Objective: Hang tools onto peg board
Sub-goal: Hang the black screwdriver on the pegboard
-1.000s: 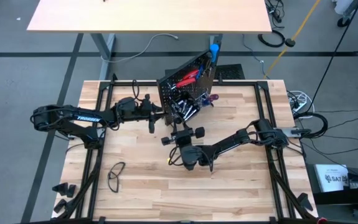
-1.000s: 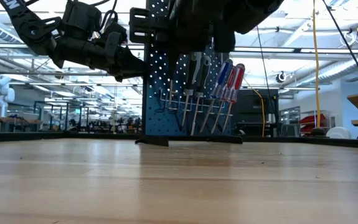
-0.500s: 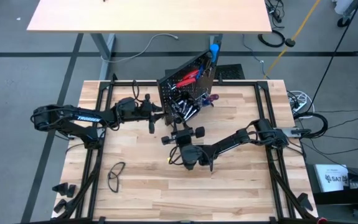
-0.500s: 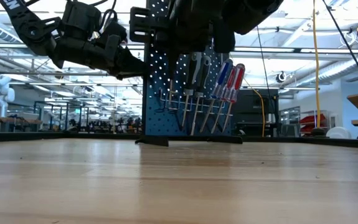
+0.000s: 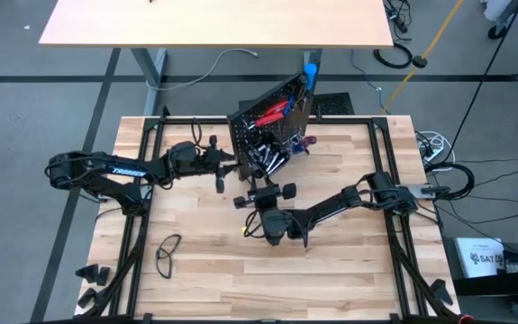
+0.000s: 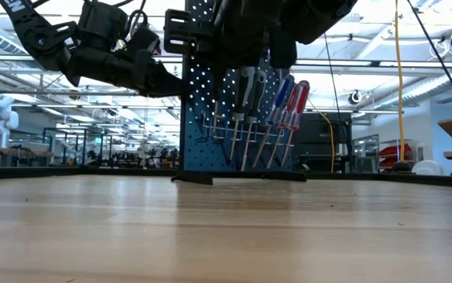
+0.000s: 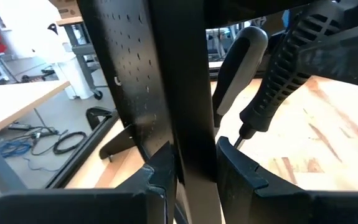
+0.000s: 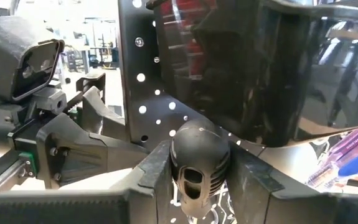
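The black peg board [image 5: 272,121] stands upright at the table's far middle, its foot [image 6: 191,179] on the wood. Screwdrivers with blue, red and black handles [image 6: 284,110] hang from its hooks, and red pliers [image 5: 273,112] lie across its top. My left gripper [image 5: 233,167] reaches in from the table's left and is shut on the board's edge. My right gripper [image 5: 263,180] stands just in front of the board's face, shut on a black-handled screwdriver [image 8: 198,155]. The screwdriver's shaft points down from its handle. My left gripper pinches the peg board's upright side edge [image 7: 188,124] between its two fingers [image 7: 160,168], coming in about level from the table's left. The board stays upright on its foot. My right gripper pinches the screwdriver's black handle near its butt end [image 8: 197,140] between its two fingers [image 8: 157,165]. The fingers point level toward the board, and the handle stands roughly upright across them. The tool is clear of the table.
A black bin [image 8: 259,74] is fixed to the board, above and beside the held handle. A loop of black cord lies at the table's near left. The near half of the tabletop [image 5: 331,270] is bare wood. Another table [image 5: 213,22] stands beyond the far edge.
My left gripper has rolled a little about its own pointing line while staying on the board's edge. The board, the right gripper and the screwdriver have kept their places.
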You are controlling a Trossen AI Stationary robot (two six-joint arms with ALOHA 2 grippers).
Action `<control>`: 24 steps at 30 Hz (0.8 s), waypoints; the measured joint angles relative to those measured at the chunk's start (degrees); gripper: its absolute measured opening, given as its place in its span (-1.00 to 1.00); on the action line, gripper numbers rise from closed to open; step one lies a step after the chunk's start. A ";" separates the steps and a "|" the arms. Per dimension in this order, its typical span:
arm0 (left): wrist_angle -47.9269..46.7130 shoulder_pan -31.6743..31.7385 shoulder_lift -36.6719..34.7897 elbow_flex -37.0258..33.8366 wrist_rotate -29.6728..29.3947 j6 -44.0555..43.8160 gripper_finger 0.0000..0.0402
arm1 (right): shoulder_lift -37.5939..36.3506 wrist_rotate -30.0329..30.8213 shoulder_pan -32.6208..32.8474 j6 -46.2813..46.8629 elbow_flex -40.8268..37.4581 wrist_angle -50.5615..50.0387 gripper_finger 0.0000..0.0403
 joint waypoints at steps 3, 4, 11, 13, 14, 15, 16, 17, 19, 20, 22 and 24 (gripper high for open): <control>0.04 0.16 0.00 0.04 -1.43 0.48 -0.58 | 0.00 -0.17 -0.23 0.04 0.00 -0.02 -0.45; 0.07 0.40 0.00 0.04 -1.50 0.56 -0.58 | 0.00 -0.19 -0.26 0.05 0.00 -0.03 -0.45; 0.00 2.65 0.00 0.11 -2.38 0.54 -0.58 | 0.00 -0.50 -0.39 0.18 0.00 -0.31 -0.45; 0.00 2.69 0.00 0.11 -2.38 0.54 -0.58 | 0.00 -0.50 -0.62 0.18 0.00 -0.33 -0.45; 0.00 2.69 0.00 0.11 -2.38 0.58 -0.58 | 0.00 -0.51 -0.68 0.20 0.00 -0.33 -0.45; 0.00 2.69 0.00 0.11 -2.34 0.60 -0.58 | 0.00 -0.52 -0.83 0.22 0.00 -0.33 -0.45; 0.00 2.69 0.00 0.11 -2.18 0.60 -0.58 | 0.00 -0.54 -0.98 0.22 0.00 -0.33 -0.45; 0.00 2.71 0.00 0.11 -1.93 0.65 -0.58 | 0.00 -0.54 -1.09 0.22 0.00 -0.33 -0.45; 0.00 2.75 0.00 0.11 -1.33 0.92 -0.58 | 0.00 -0.54 -1.37 0.21 0.00 -0.05 -0.45; 0.01 2.79 0.00 0.11 -1.14 1.00 -0.58 | 0.00 -0.57 -1.48 0.21 0.00 -0.02 -0.45; 0.01 2.80 0.00 0.11 -0.95 1.37 -0.58 | 0.00 -0.57 -1.77 0.20 0.00 0.00 -0.45; 0.02 2.80 0.00 0.11 -0.66 1.93 -0.58 | 0.00 -0.56 -2.11 0.20 0.00 0.00 -0.45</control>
